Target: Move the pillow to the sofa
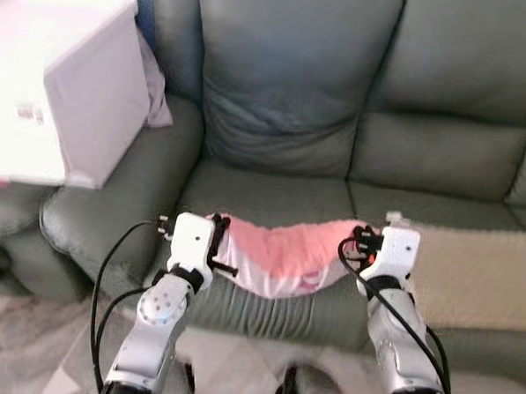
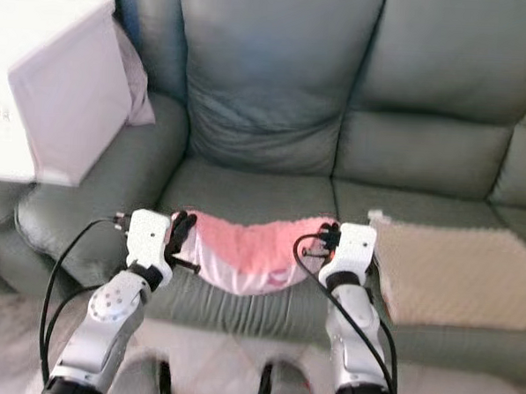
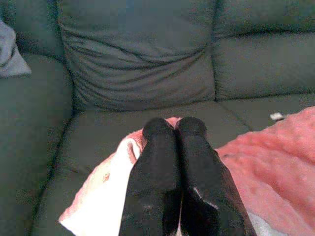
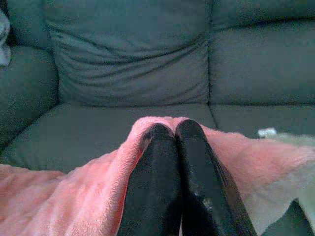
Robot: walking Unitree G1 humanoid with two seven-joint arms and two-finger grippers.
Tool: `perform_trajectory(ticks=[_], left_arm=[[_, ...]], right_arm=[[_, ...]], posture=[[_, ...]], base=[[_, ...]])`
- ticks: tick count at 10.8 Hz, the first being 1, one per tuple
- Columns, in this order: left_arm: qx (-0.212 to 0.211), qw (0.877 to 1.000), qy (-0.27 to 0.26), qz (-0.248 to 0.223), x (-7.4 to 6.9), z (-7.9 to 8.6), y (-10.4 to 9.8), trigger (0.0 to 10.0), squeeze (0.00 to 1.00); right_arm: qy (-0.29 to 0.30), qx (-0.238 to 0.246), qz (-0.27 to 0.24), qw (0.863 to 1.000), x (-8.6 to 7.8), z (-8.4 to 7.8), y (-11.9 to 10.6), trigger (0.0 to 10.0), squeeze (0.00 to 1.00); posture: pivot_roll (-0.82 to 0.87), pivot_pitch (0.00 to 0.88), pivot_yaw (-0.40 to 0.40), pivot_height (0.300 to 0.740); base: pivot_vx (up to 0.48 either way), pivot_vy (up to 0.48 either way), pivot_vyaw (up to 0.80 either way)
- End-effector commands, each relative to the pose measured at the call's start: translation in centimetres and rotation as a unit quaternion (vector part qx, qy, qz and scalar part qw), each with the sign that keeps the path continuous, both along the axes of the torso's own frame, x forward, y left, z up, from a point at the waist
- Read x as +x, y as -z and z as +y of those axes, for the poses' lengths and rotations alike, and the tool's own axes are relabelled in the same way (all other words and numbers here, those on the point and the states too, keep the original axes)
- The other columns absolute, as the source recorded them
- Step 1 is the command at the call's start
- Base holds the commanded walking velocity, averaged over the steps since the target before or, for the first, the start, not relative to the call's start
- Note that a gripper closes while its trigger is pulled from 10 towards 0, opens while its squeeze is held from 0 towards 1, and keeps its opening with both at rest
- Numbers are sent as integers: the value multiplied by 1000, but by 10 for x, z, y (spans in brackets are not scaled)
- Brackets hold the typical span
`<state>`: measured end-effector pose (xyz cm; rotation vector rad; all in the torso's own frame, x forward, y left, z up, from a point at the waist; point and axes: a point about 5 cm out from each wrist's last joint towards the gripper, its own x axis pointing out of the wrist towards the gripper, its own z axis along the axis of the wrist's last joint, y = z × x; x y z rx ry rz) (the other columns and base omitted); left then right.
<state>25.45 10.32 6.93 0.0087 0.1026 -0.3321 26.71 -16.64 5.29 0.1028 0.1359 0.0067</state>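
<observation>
Soft pink-and-white plush pillow (image 1: 282, 258), sagging over the front edge of the grey-green leather sofa (image 1: 281, 198), is being pinched at each end by left gripper (image 3: 171, 129) and right gripper (image 4: 170, 132); released here, it risks sliding floorward.

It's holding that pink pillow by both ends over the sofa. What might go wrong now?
The pink pillow sags between the left gripper and right gripper, each pinching only an edge, so an end may slip free. It hangs near the seat's front edge; released here, it might slide to the floor.
</observation>
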Motion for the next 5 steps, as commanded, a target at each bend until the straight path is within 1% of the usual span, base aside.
perform_trajectory(ticks=[1,3,5], left_arm=[[-5,1000,8,-14,1,-2,-7,10000,0],[-13,1000,9,-25,2,-1,-12,10000,0],[-11,1000,10,-26,3,-1,-13,10000,0]], right_arm=[[-6,2,-16,1000,3,1,-7,10000,0],[-5,1,-18,1000,4,1,-8,10000,0],[-3,-1,-19,1000,4,1,-8,10000,0]], posture=[[13,0,-29,632],[13,0,-26,632],[12,0,-23,632]], base=[[0,0,0],[0,0,0],[0,0,0]])
